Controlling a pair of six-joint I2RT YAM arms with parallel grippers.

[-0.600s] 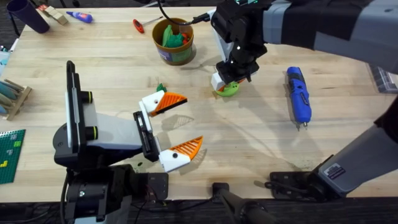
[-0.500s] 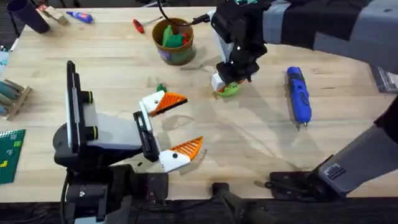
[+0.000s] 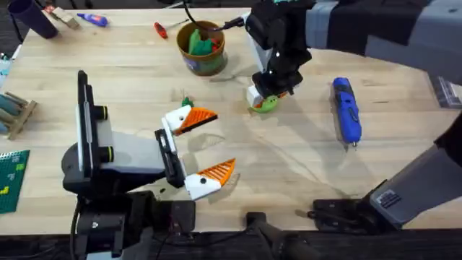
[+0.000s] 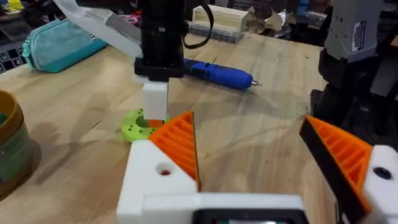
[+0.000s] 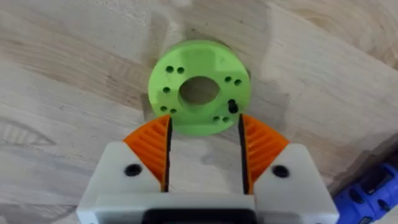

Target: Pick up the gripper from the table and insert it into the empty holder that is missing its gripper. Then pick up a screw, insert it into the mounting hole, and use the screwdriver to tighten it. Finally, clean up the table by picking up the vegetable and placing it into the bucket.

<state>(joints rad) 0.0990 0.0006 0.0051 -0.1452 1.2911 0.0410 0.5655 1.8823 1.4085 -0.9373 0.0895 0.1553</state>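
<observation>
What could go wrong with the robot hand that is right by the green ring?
1. The right gripper is open, but its gap looks narrower than the green ring. Its tips might shove the ring along the table instead of gripping it.
2. A small black piece sits on the ring's rim near one fingertip. A bump could knock it loose.
3. The blue screwdriver lies close by, so a wide swing could roll it.

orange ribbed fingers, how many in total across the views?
4. Two on the left pincer, spread wide: one nearer the bucket, one nearer the table's front edge. Two on the right pincer, at the green ring: and.
</observation>
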